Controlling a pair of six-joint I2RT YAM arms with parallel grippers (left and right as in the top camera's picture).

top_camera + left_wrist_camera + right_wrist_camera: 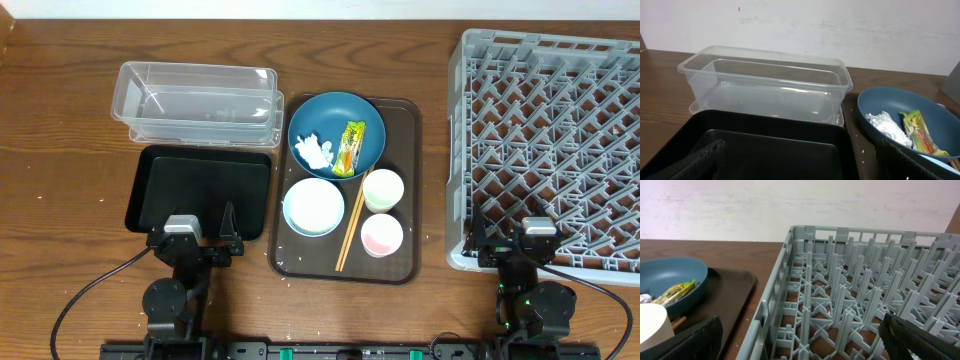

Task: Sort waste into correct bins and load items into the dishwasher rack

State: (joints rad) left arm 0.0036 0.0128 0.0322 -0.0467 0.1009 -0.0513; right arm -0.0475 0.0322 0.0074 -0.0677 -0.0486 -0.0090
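Note:
A big dark-blue bowl (335,133) on the brown serving tray (410,190) holds the yellow-green wrapper (350,146) and the crumpled white tissue (313,151). In front of it stand a light-blue bowl (313,207), a white cup (382,188), a cup with a pink inside (381,235) and wooden chopsticks (351,227). Rice grains (283,262) lie on the serving tray. The clear tub (198,102) and black tray (200,188) are at the left, the grey rack (550,140) at the right. My left gripper (198,232) is open over the black tray's near edge (790,150). My right gripper (515,232) is open at the rack's near-left corner (805,330).
The bowl with wrapper and tissue shows in the left wrist view (910,125) and the right wrist view (670,285). The clear tub (770,85) stands just behind the black tray. A pale wall runs behind the table.

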